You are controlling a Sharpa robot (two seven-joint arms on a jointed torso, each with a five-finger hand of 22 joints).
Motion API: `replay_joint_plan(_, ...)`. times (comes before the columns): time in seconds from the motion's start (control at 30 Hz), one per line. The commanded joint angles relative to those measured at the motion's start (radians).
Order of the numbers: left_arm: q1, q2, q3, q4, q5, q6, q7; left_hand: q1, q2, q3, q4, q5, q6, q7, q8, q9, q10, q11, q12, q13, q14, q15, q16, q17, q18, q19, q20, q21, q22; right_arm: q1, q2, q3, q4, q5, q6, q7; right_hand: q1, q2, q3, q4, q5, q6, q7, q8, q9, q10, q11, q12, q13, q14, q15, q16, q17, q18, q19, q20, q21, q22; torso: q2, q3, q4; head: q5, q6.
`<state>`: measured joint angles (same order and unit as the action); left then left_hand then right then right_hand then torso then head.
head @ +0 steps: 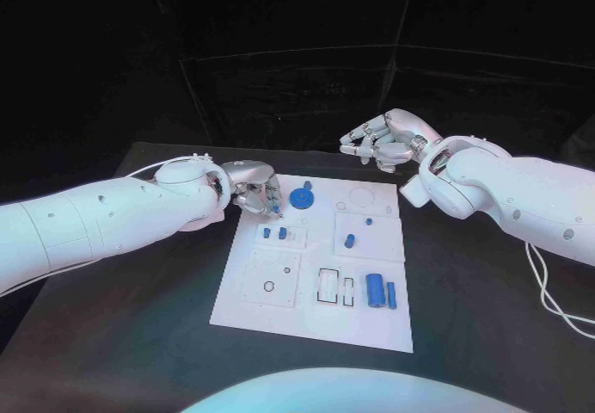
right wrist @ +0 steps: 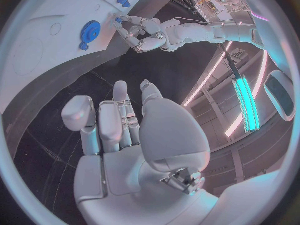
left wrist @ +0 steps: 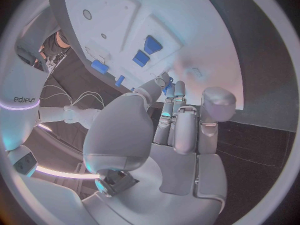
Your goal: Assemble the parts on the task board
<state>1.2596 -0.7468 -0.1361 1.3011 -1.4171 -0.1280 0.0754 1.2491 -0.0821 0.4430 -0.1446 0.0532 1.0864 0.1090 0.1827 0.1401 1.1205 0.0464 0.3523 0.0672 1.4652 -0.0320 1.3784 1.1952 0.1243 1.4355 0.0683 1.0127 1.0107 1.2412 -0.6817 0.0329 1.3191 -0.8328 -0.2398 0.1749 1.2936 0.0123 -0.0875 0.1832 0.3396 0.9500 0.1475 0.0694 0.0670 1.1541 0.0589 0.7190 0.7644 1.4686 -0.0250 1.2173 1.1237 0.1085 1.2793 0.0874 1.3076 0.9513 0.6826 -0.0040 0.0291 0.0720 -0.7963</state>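
The white task board [head: 279, 297] lies in the middle of the table. My left hand [head: 254, 194] hovers over its far left corner, fingers pointing down beside the blue gear [head: 300, 200]. In the left wrist view its thumb and fingertips pinch a small blue part [left wrist: 167, 88] just above the board [left wrist: 187, 25]. The right wrist view shows that left hand [right wrist: 147, 35] near the gear [right wrist: 92, 31]. My right hand [head: 387, 142] hangs raised beyond the board's far edge and holds nothing, with its fingers [right wrist: 119, 120] loosely together.
Two small blue parts [head: 274, 232] stand at the board's left. A blue peg [head: 351, 239] stands mid-board, and two blue cylinders [head: 381, 292] lie near the right front. A thin cable [head: 552, 292] runs along the table's right side.
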Motion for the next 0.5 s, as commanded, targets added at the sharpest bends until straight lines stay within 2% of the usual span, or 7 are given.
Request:
replay_joint_plan(0.03,-0.001,0.004,0.000,0.001,0.006,0.003,-0.001,-0.007,-0.001,0.000,0.007,-0.004,0.006,0.000,-0.005,-0.002,0.006,0.002,-0.004,0.002,0.031,0.000,0.004,-0.001,-0.006,0.006,-0.003,0.005,0.001,0.002,0.000,0.001,0.001,-0.001,0.000,0.009,0.002,0.011,-0.002,0.002,0.004,-0.004,0.000,0.006,0.001,-0.008,-0.001,-0.004,-0.001,0.015,0.005,-0.004,0.000,0.008,-0.007,0.000,-0.007,-0.002,0.000,-0.0001,-0.0004,-0.001,0.000)
replay_joint_plan(0.5,-0.005,0.019,0.000,-0.008,0.006,0.015,-0.012,-0.007,-0.001,0.000,0.007,-0.004,0.006,0.000,-0.005,-0.002,0.006,0.002,-0.004,0.002,0.031,0.000,0.004,-0.001,-0.006,0.006,-0.003,0.005,0.001,0.001,0.001,0.001,0.001,-0.001,0.001,0.009,0.002,0.011,-0.002,0.002,0.004,-0.004,0.000,0.006,0.001,-0.008,-0.001,-0.004,-0.001,0.015,0.005,-0.004,0.000,0.008,-0.007,0.000,-0.007,-0.002,0.000,0.0003,0.0000,-0.002,-0.003)
